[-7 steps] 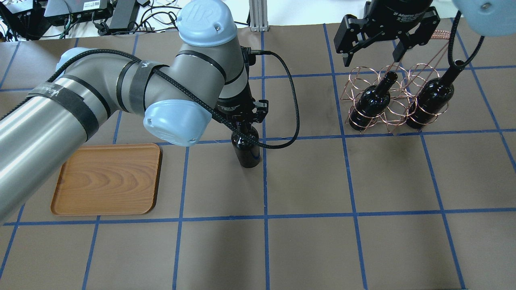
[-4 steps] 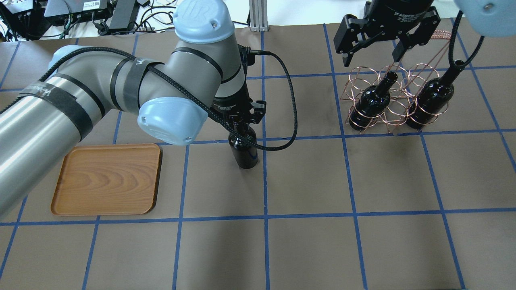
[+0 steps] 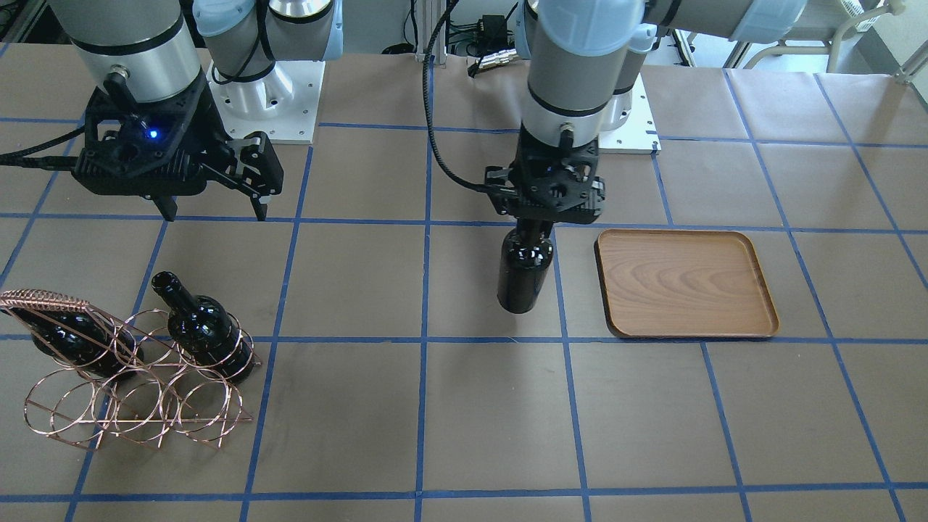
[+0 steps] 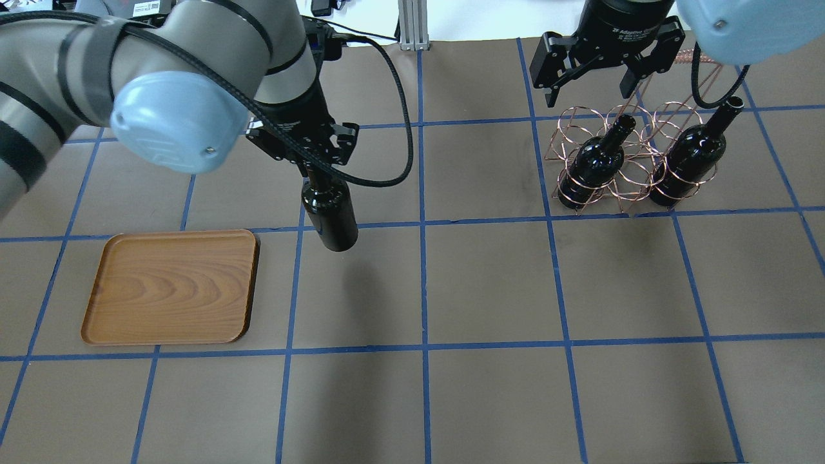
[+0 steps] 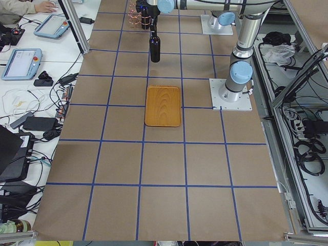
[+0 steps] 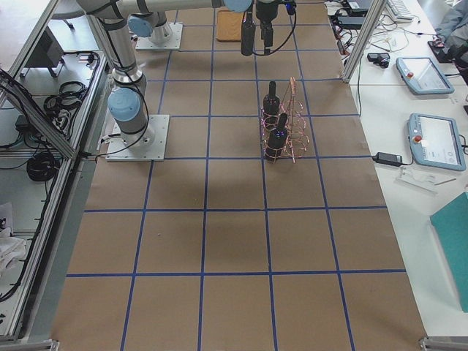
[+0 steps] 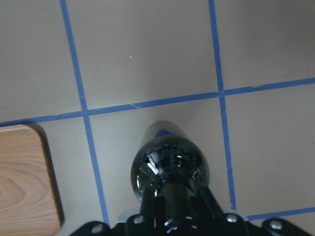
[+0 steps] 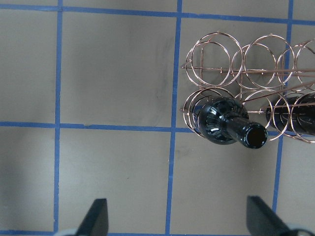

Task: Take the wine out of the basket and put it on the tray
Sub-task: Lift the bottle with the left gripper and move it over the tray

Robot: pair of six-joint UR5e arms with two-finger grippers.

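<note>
- Left claw (image 4: 314,171) is pinched on the neck of a glossy near-black glass wine bottle (image 4: 330,218). The wrist view shows fingers on either side of the neck, pointing straight down.
- The bottle hangs upright under the claw. Its shadow falls apart from its base, so we judge it is lifted off the brown paper-covered counter (image 4: 490,283).
- The bottle is out of the basket, near the flat brown wood-grain tray (image 4: 169,287) but not over it. In the wrist view the tray corner sits just left of the bottle.
- Done: first bottle extracted and most of the carry covered. Left: finish the shift over the tray, lower, release.
- Between bottle and tray we see only bare counter and blue tape lines. The low raised rim is the one thing the base has to clear.
- A black cable (image 4: 401,129) loops off the left wrist on the side away from the tray.
- Right claw (image 4: 590,90) is spread wide and holds nothing. It hovers behind the copper-coloured wire basket (image 3: 40,299), well apart from the tray.
- Two more dark bottles (image 4: 596,161) lean in the basket loops, with several loop positions free. If all are meant to go, we judge the task about one third along.
</note>
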